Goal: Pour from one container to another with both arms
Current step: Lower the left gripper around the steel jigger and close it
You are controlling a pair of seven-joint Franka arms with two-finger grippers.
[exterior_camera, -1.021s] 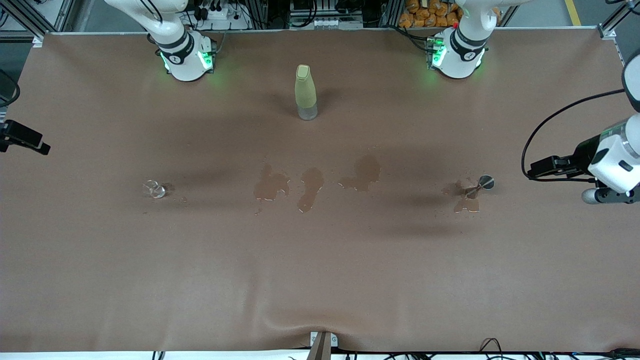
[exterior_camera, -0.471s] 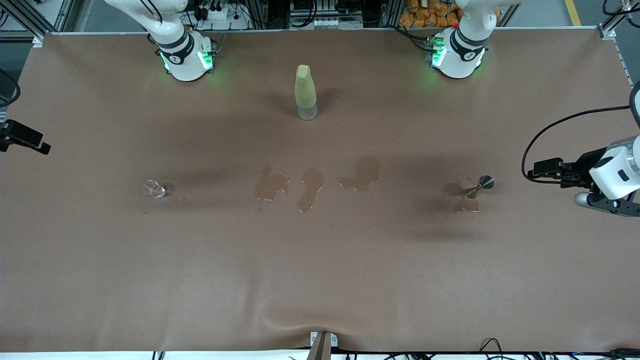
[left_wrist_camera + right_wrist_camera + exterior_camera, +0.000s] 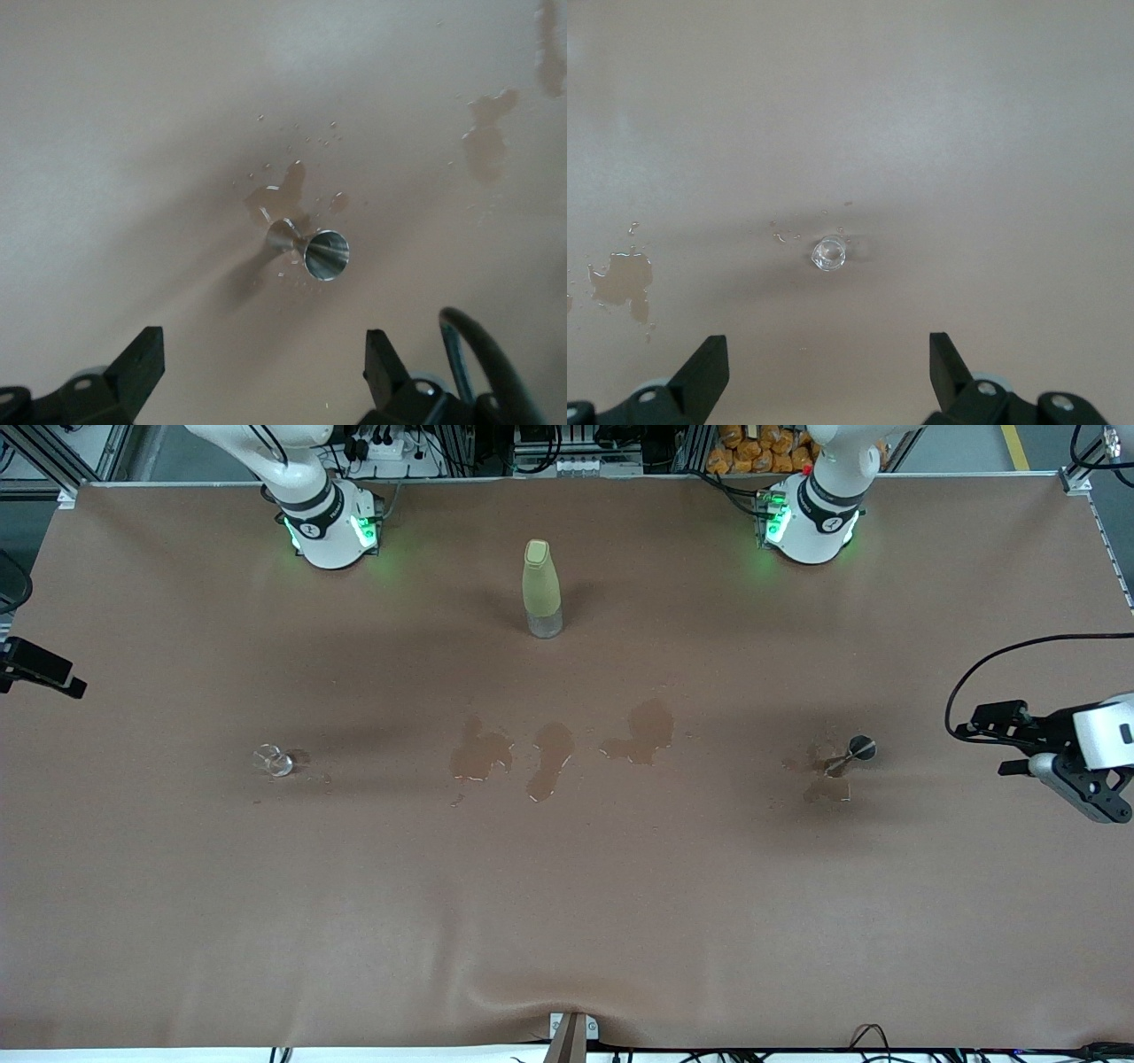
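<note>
A small steel jigger (image 3: 856, 750) (image 3: 312, 249) stands upright by a wet patch (image 3: 826, 784), toward the left arm's end of the table. A small clear glass (image 3: 275, 761) (image 3: 829, 253) sits toward the right arm's end. My left gripper (image 3: 261, 350) (image 3: 1088, 790) hangs open and empty above the table edge, off to the side of the jigger. My right gripper (image 3: 826, 354) is open and empty too, up in the air with the glass in its wrist view. In the front view only a black part of the right hand (image 3: 40, 671) shows.
A tall yellow-green bottle (image 3: 541, 589) stands upright between the two arm bases. Three wet patches (image 3: 549, 757) darken the brown table cover (image 3: 567, 921) in the middle. A black cable (image 3: 983, 664) loops from the left wrist.
The left arm has lowered and turned its gripper, still off to the side of the jigger. The right hand has barely shifted.
</note>
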